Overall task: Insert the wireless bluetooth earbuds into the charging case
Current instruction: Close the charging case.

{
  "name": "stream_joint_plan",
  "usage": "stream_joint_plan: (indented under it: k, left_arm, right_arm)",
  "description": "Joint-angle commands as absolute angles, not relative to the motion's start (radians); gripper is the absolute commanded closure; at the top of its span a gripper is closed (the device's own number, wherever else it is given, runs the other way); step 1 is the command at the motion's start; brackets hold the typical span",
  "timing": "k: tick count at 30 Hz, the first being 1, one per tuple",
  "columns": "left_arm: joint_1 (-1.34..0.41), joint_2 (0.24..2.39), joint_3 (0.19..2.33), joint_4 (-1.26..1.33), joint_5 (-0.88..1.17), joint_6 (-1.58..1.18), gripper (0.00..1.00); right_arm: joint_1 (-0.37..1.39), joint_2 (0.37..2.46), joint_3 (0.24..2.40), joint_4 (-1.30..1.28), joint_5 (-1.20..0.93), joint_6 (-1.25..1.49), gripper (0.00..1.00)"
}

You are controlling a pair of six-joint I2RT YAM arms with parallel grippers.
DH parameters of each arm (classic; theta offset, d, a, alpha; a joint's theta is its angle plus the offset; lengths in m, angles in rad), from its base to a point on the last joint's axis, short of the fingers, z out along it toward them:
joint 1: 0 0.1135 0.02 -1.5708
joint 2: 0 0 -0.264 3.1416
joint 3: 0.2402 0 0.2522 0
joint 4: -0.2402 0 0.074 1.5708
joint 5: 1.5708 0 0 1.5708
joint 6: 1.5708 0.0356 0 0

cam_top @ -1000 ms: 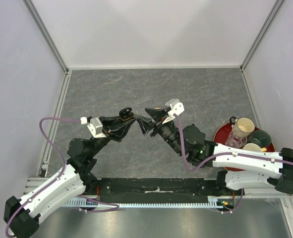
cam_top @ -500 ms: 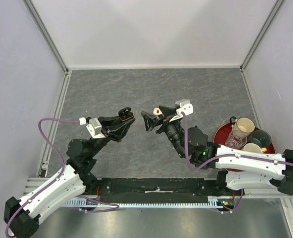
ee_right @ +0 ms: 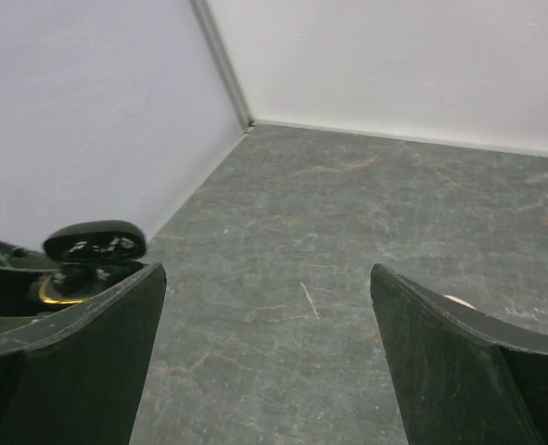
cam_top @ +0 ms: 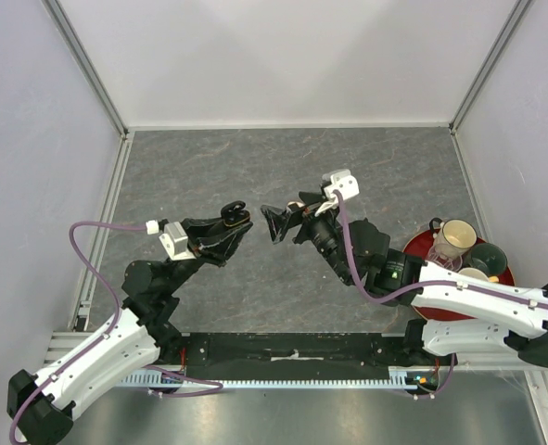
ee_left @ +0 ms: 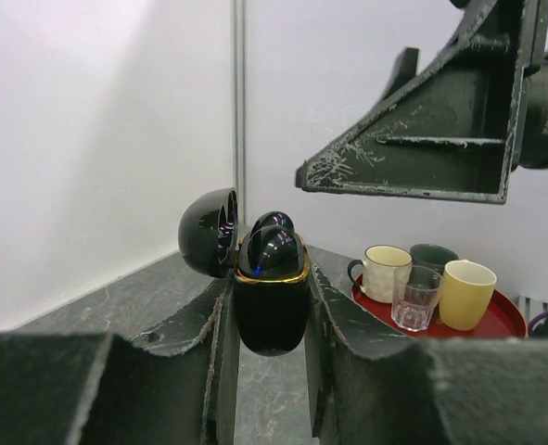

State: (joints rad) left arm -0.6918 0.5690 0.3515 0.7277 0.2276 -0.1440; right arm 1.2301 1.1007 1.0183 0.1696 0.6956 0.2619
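My left gripper [cam_top: 229,222] is shut on a glossy black charging case [ee_left: 272,311] with a gold rim, held upright above the table. Its lid [ee_left: 207,232] hangs open to the left. Two black earbuds [ee_left: 274,248] sit in its mouth. The case also shows in the top view [cam_top: 237,215] and at the left edge of the right wrist view [ee_right: 95,240]. My right gripper [cam_top: 287,219] is open and empty, a short gap to the right of the case; its fingers [ee_left: 422,139] show in the left wrist view. A small cream spot [ee_right: 457,300] peeks over the right finger. I cannot tell what it is.
A red tray [cam_top: 411,257] at the right holds a cream mug [cam_top: 453,236], a dark green cup [cam_top: 487,258], a yellow cup [ee_left: 465,292] and a glass [ee_left: 414,297]. White walls enclose the grey table [cam_top: 209,167] on three sides.
My right gripper was touching the case; it has drawn back to the right and stands open. My left gripper with the case has barely moved.
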Motion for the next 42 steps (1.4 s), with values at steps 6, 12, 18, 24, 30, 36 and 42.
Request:
stream_joint_plan:
  k: [6, 12, 18, 24, 30, 36, 42]
  left_arm:
    - [-0.693, 0.569, 0.405, 0.726, 0.293, -0.123, 0.98]
    - [-0.693, 0.586, 0.426, 0.700, 0.344, -0.120, 0.98]
    - [-0.693, 0.612, 0.445, 0.658, 0.406, -0.120, 0.98]
    - [-0.693, 0.635, 0.456, 0.641, 0.436, -0.126, 0.98]
    - [-0.693, 0.663, 0.479, 0.623, 0.498, -0.141, 0.98]
    - [-0.693, 0.683, 0.494, 0.617, 0.558, -0.149, 0.98]
    - [-0.693, 0.722, 0.514, 0.604, 0.630, -0.155, 0.98]
  right_arm:
    - [1.218, 1.121, 1.140, 0.061, 0.255, 0.192, 0.04]
    - [1.218, 1.135, 1.150, 0.063, 0.293, 0.207, 0.07]
    - [1.206, 1.144, 1.207, 0.035, 0.396, 0.216, 0.11]
    - [1.177, 1.147, 1.236, 0.006, 0.423, 0.232, 0.12]
    - [1.049, 1.187, 1.301, -0.113, 0.363, 0.308, 0.16]
    - [0.962, 1.262, 1.359, -0.205, 0.212, 0.399, 0.18]
    - [0.959, 1.299, 1.351, -0.229, 0.143, 0.425, 0.19]
